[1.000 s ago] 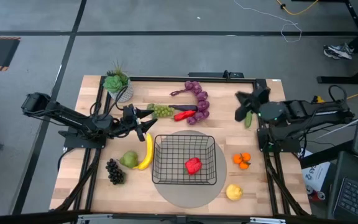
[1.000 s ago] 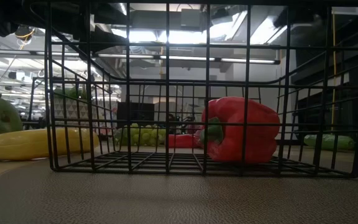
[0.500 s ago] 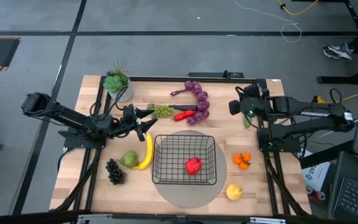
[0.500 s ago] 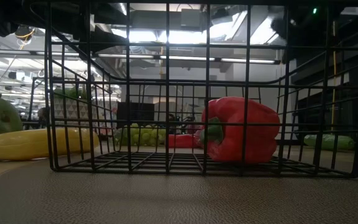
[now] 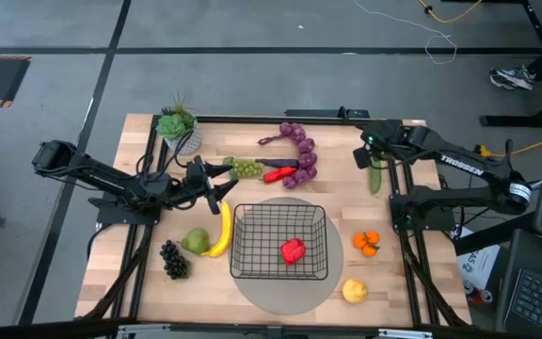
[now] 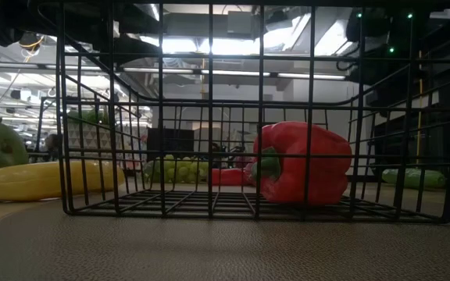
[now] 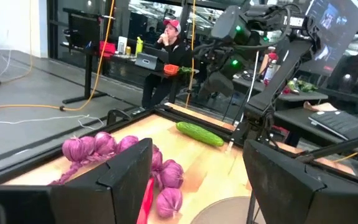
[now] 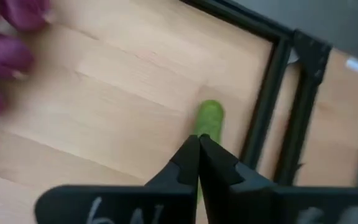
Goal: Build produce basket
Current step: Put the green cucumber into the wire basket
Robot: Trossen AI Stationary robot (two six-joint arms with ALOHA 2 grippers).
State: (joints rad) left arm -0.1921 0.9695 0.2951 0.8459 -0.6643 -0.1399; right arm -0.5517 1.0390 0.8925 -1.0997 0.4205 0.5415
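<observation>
Right wrist view, cucumber (image 8: 209,118) just beyond closed end effector (image 8: 198,149)

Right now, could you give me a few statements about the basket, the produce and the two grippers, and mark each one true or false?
1. The black wire-mesh basket holds one red toy pepper. True.
2. The yellow toy banana lies inside the basket. False: it lies on the table beside the basket, next to the green toy pear.
3. The right gripper is shut, with the green toy cucumber just beyond its tips. True.
4. The left gripper grips the purple grape bunch. False: it is open and holds nothing, near the green grape bunch.
5. The yellow toy lemon lies on the table outside the basket. True.
</observation>
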